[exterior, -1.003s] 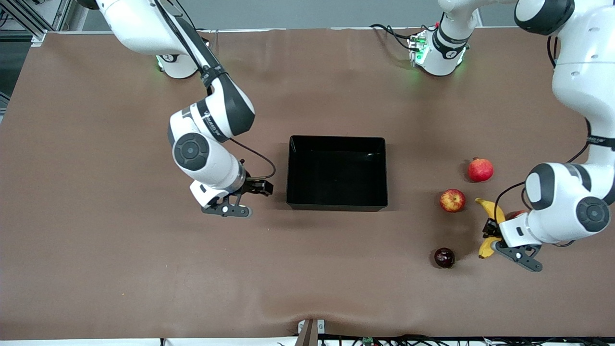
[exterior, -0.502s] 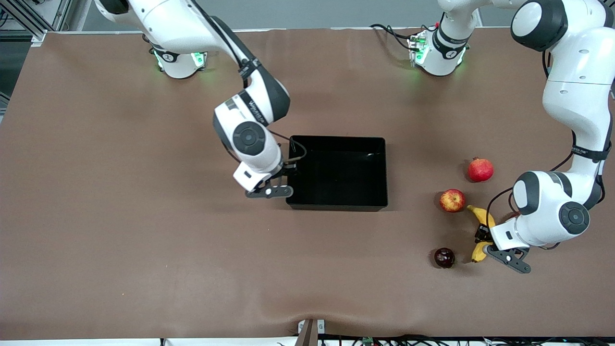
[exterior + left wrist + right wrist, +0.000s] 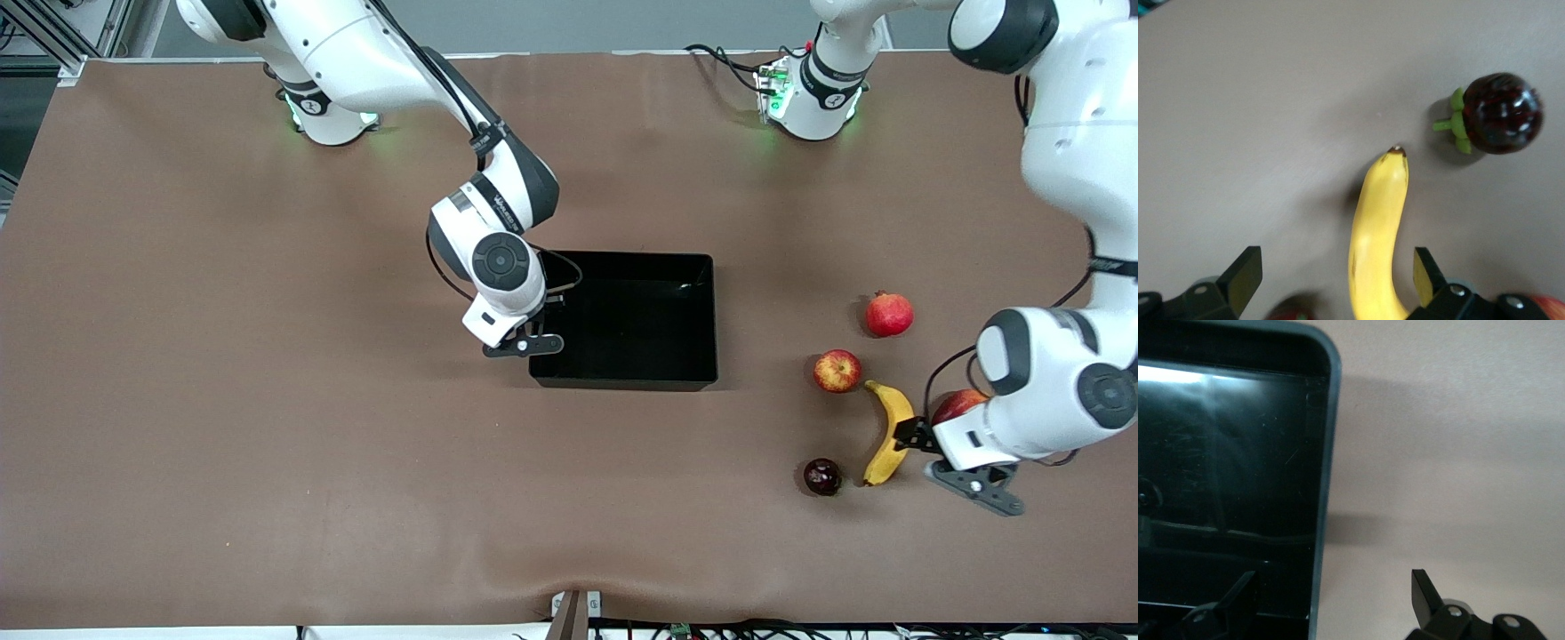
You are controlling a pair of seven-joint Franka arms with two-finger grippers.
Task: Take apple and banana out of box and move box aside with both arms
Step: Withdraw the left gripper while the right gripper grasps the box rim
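Banana (image 3: 889, 431) beside apple (image 3: 837, 371)

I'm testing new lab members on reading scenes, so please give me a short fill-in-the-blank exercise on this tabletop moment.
1. The banana lies on the table, and the open left gripper does not ____ it.
2. The open right gripper straddles one ____ of the black box.
3. Inside, the box holds ____ fruit.
4. The apple lies ____ from the front camera than the dark round fruit.

Missing words: hold; wall; no; farther
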